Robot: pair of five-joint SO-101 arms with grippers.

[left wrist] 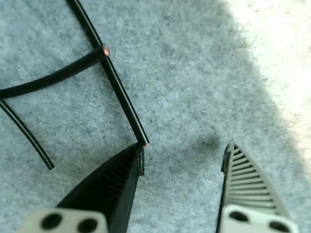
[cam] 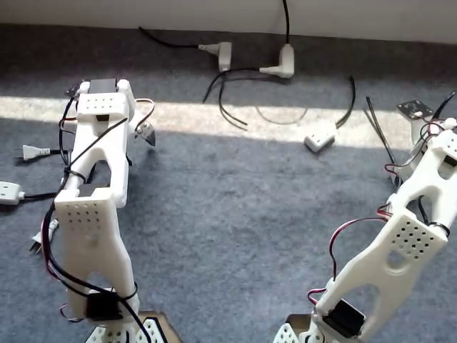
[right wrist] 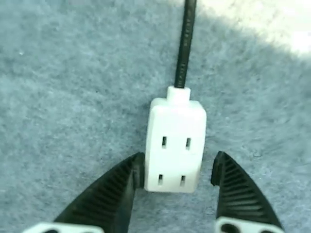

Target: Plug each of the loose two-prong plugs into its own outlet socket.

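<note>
The right gripper (right wrist: pixel 178 158) is spread wide, and the white outlet socket (right wrist: pixel 175 131) lies flat on the grey carpet (right wrist: pixel 58 73) between its fingers. One finger touches the side of the socket; the other is just apart from it. The socket's black cord (right wrist: pixel 184 43) runs straight away from the gripper. The left gripper (left wrist: pixel 185 144) is spread too and holds nothing. The end of a thin black cable (left wrist: pixel 116 82) lies at one fingertip. A two-prong plug (cam: pixel 32 151) lies well apart from it

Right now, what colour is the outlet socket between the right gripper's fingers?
White outlet socket, black cord; best in the right wrist view.
</note>
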